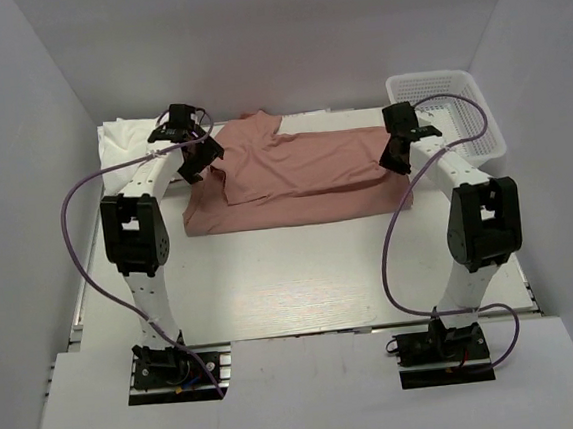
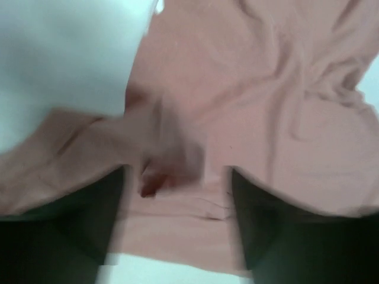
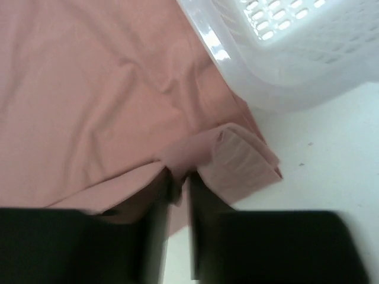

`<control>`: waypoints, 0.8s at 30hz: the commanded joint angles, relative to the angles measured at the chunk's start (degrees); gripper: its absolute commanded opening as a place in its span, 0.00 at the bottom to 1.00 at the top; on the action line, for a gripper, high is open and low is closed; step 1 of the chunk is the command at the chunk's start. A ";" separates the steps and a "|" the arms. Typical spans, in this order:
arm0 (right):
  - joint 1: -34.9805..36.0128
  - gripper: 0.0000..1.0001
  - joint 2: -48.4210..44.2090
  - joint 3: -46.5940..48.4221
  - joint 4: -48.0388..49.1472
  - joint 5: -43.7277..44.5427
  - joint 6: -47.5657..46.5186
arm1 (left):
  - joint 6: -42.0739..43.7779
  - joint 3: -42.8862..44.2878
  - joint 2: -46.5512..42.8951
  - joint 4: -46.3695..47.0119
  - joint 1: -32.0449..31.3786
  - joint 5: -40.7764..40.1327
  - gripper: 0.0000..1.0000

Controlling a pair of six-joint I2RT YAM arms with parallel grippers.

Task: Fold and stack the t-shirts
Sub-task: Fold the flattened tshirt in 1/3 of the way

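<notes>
The dusty pink t-shirt (image 1: 303, 173) lies partly folded at the back middle of the table, plain side up. My left gripper (image 1: 197, 158) hangs over its left end, jaws wide open, with pink cloth (image 2: 266, 89) below and between the fingers (image 2: 177, 171). My right gripper (image 1: 394, 155) is at the shirt's right edge. In the right wrist view it (image 3: 179, 177) is just opening on a raised fold of the pink cloth (image 3: 89, 89). White t-shirts (image 1: 121, 141) lie at the back left and show in the left wrist view (image 2: 59, 53).
A white plastic mesh basket (image 1: 448, 110) stands at the back right, close to the right gripper, and shows in the right wrist view (image 3: 284, 53). White walls enclose the table (image 1: 302, 273) on three sides. Purple cables loop from both arms.
</notes>
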 commanded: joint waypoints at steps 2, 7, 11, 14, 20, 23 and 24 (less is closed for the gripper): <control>0.07 0.43 1.17 4.11 -2.09 -1.29 -4.77 | 3.36 5.58 0.30 -3.05 0.56 0.14 1.00; 0.69 0.77 -4.09 -3.42 3.00 -7.19 -7.24 | 5.82 -2.22 -7.14 0.80 -1.20 1.19 1.00; 2.62 0.90 -8.67 -9.67 7.66 -11.49 -9.00 | 5.83 -15.66 -16.28 7.66 -1.20 2.34 1.00; 3.85 0.90 -9.47 -12.32 10.05 -13.43 -9.88 | 5.83 -24.37 -18.33 11.54 -1.20 2.34 1.00; 4.55 0.90 0.02 -8.46 10.49 -13.09 -10.58 | 7.06 -24.84 -12.46 13.47 0.02 3.83 1.00; 4.29 0.90 5.20 -5.48 11.88 -13.70 -10.32 | 7.06 -22.12 -7.37 12.43 0.03 3.83 1.00; 4.29 0.90 6.08 -4.69 12.85 -13.96 -10.32 | 7.06 -22.11 -6.39 12.42 0.03 3.83 1.00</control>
